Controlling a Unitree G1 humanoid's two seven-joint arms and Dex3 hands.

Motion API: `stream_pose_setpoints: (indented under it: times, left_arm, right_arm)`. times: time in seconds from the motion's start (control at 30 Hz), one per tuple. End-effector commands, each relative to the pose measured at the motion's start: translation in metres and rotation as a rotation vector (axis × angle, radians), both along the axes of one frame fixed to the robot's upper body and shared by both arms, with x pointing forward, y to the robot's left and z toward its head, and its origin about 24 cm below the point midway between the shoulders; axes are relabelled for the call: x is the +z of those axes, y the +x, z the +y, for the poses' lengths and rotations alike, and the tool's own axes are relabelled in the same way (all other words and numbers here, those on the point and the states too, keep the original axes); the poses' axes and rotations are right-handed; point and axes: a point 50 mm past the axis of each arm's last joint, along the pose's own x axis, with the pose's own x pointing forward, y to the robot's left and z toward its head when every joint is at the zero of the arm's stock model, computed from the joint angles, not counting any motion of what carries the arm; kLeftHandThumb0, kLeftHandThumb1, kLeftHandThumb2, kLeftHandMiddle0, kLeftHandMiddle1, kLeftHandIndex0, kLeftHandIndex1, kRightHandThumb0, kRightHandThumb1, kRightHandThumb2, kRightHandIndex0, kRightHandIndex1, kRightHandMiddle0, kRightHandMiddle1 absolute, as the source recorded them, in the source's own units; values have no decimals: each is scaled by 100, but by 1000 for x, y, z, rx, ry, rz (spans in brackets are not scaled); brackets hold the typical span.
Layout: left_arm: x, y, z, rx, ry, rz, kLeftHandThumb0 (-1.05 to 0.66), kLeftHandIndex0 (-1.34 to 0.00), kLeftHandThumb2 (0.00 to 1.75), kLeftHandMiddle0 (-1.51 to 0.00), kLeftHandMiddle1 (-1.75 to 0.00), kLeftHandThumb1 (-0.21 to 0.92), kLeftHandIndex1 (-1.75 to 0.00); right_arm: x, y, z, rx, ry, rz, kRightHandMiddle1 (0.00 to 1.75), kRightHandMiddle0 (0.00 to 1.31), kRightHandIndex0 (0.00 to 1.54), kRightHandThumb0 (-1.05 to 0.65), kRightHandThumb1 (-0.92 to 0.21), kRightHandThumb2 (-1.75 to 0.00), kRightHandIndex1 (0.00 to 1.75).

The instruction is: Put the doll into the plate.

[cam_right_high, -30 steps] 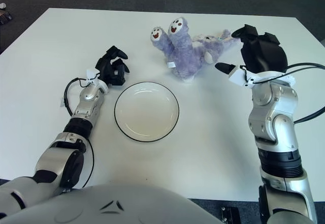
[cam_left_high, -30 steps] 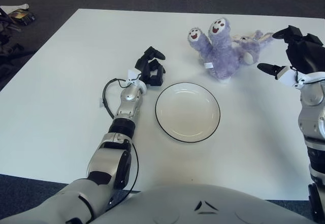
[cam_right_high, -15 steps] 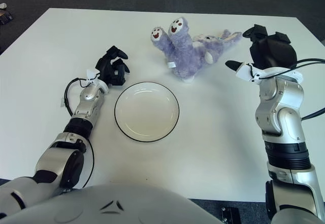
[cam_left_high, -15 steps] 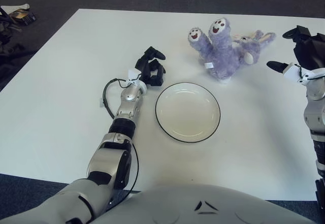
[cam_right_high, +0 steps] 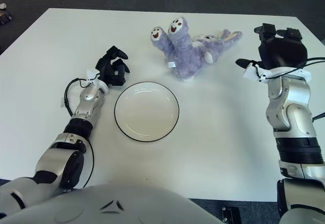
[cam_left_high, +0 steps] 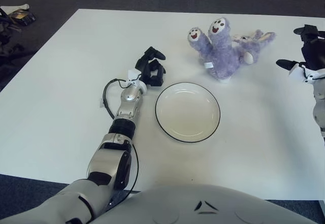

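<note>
Black-fingered, the right robot hand [cam_right_high: 277,51] hangs unclenched and holding nothing, just right of the purple doll [cam_right_high: 190,49], which lies beyond the bare plate [cam_right_high: 147,112]. Best grasp its body, not its limbs. The left robot hand [cam_right_high: 112,66] sits curled beside the plate.

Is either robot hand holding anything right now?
No. The purple plush doll lies free on the table; the right robot hand is apart from it, the left robot hand beside the plate.

My left arm stretched forward and flat, left hand [cam_right_high: 112,65] with dark fingers curled in, holding nothing, my right forearm stretched forward, nearly level, at the right side, right hand [cam_right_high: 277,51] raised, fingers loosely spread, thumb jutting left, holding nothing
</note>
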Motion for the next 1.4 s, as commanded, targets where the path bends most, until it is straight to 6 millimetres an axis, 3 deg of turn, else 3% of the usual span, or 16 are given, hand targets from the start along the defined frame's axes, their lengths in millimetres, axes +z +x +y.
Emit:
stream_pose_setpoints:
  times: [0.0, 0.43, 0.6, 0.9, 1.37]
  left_arm:
    - [-32, -16, 2, 14, 6, 121, -2, -42, 134, -67, -175, 29, -166]
    - [-32, -17, 2, 8, 13, 122, -2, -43, 135, -68, -175, 28, -165]
    - [-31, -18, 2, 6, 14, 118, -2, -43, 135, -68, -175, 28, -165]
    - [-31, -18, 2, 7, 14, 116, -2, -43, 135, -68, -175, 28, -165]
    - [-32, -19, 1, 7, 19, 114, -2, -43, 136, -68, -175, 27, -165]
  right_arm:
    - [14, 3, 8, 44, -41, -18, 62, 0, 6, -101, -92, -42, 45]
    - [24, 13, 22, 122, -45, 46, 57, 0, 0, -105, -92, -29, 69]
    - [31, 15, 40, 169, -35, 74, 66, 0, 0, -104, -87, -24, 67]
    - [34, 12, 51, 251, -7, 124, 76, 0, 1, -99, -79, -24, 69]
    - [33, 17, 65, 368, 28, 299, 58, 0, 1, -101, -69, -36, 63]
